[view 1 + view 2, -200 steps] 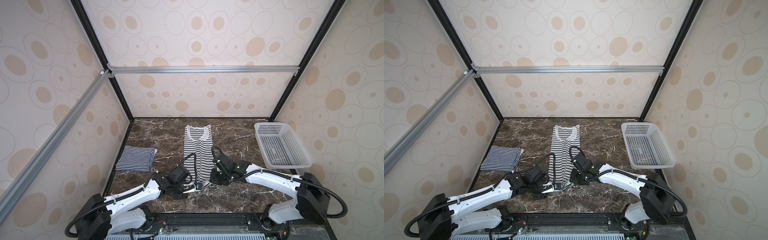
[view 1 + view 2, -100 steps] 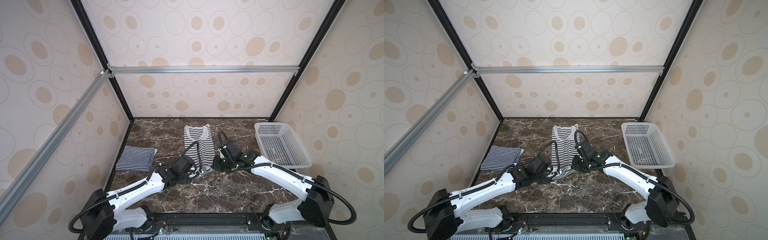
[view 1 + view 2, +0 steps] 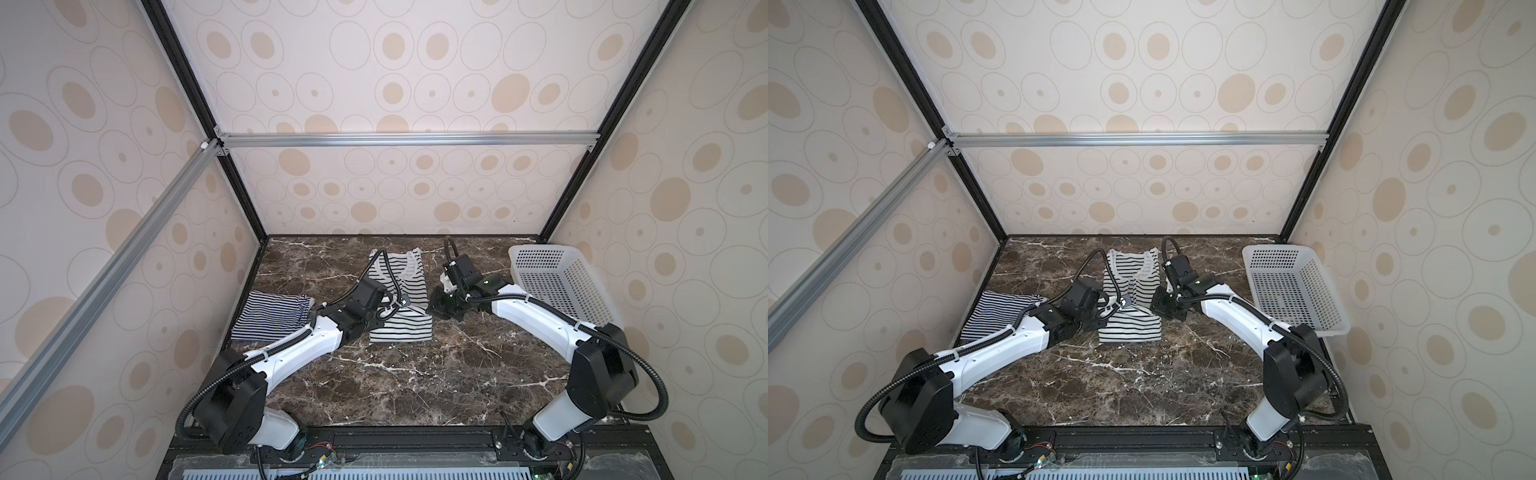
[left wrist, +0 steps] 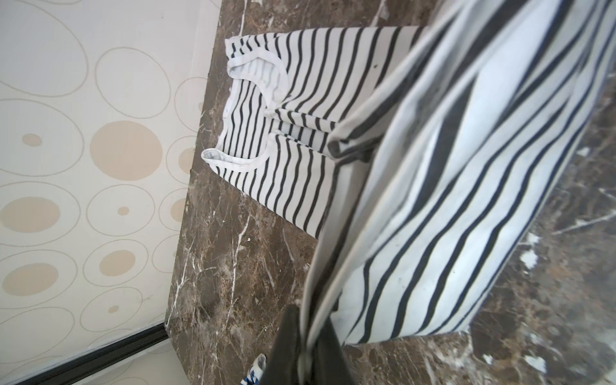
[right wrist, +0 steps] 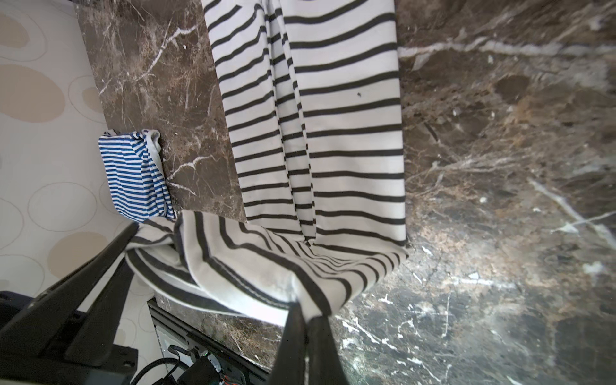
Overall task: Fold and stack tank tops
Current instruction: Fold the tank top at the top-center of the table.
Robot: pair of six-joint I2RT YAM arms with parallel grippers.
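The white tank top with wide black stripes [image 3: 400,328] [image 3: 1128,328] lies mid-table in both top views, its lower half doubled over toward the neckline. My left gripper [image 4: 310,321] [image 3: 394,306] is shut on one corner of the raised hem, and cloth [image 4: 466,173] drapes from it. My right gripper [image 5: 307,315] [image 3: 435,309] is shut on the other hem corner, at the top's right edge. The flat upper part with the straps [image 4: 266,110] [image 5: 346,133] rests on the marble. The finely striped navy tank top [image 3: 270,316] [image 5: 136,176] lies folded at the left wall.
A white perforated basket [image 3: 557,286] [image 3: 1293,291] stands at the right wall, close behind the right arm. The dark marble table [image 3: 415,382] ends at the patterned walls on three sides. The left gripper's fingers [image 5: 100,266] show in the right wrist view.
Both grippers have carried the wide-striped top's hem from the front of the table toward the back. The garment now lies doubled over and shorter.
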